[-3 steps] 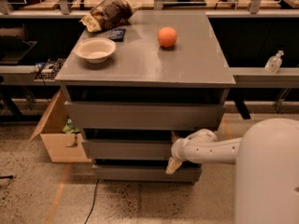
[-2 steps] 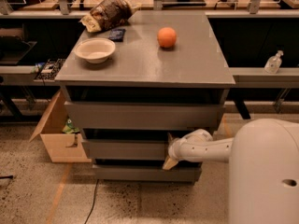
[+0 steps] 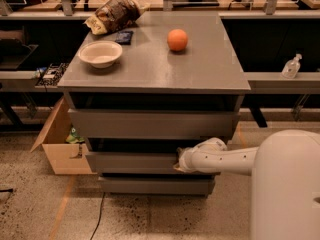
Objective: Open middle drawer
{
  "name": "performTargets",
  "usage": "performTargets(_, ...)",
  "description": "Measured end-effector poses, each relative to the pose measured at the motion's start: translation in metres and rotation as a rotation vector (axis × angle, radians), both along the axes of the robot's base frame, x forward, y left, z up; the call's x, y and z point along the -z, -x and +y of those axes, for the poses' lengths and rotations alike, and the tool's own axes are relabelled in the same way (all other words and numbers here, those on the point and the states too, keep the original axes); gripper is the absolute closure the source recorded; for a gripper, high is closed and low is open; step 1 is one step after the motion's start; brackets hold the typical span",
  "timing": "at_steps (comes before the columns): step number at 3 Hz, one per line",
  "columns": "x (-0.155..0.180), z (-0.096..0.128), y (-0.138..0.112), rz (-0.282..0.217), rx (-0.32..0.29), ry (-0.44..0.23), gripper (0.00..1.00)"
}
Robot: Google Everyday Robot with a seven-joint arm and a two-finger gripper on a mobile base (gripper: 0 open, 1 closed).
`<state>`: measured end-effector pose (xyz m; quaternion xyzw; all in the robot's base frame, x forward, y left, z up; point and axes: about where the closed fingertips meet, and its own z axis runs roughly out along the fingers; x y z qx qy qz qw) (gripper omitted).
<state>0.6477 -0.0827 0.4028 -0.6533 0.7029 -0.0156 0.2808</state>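
Note:
The middle drawer (image 3: 130,162) is a wide, shallow grey front between the taller top drawer front (image 3: 150,124) and the shorter bottom drawer front (image 3: 155,185) of a grey cabinet. A dark gap runs above it. My gripper (image 3: 178,165) is at the end of my white arm (image 3: 220,159), which reaches in from the right. It is pressed against the right part of the middle drawer front, near its top edge. The gripper's tip is partly hidden against the drawer front.
On the cabinet top (image 3: 150,74) are an orange (image 3: 177,39), a white bowl (image 3: 100,53), a snack bag (image 3: 112,15) and a small dark packet (image 3: 124,36). An open cardboard box (image 3: 57,149) stands on the floor at left. My white body (image 3: 285,189) fills the lower right.
My arm has moved slightly left and down, the gripper closing at the drawer's upper edge. The middle drawer front has come out slightly.

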Motion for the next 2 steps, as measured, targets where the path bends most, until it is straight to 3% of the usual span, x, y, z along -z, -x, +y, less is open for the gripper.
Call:
performTargets(1, -0.0048, -0.0011, 0.0001, 0.0, 0.0, 0.0, 0.87)
performTargets(2, -0.0108, -0.0016, 0.0003, 0.0, 0.0, 0.0, 1.0)
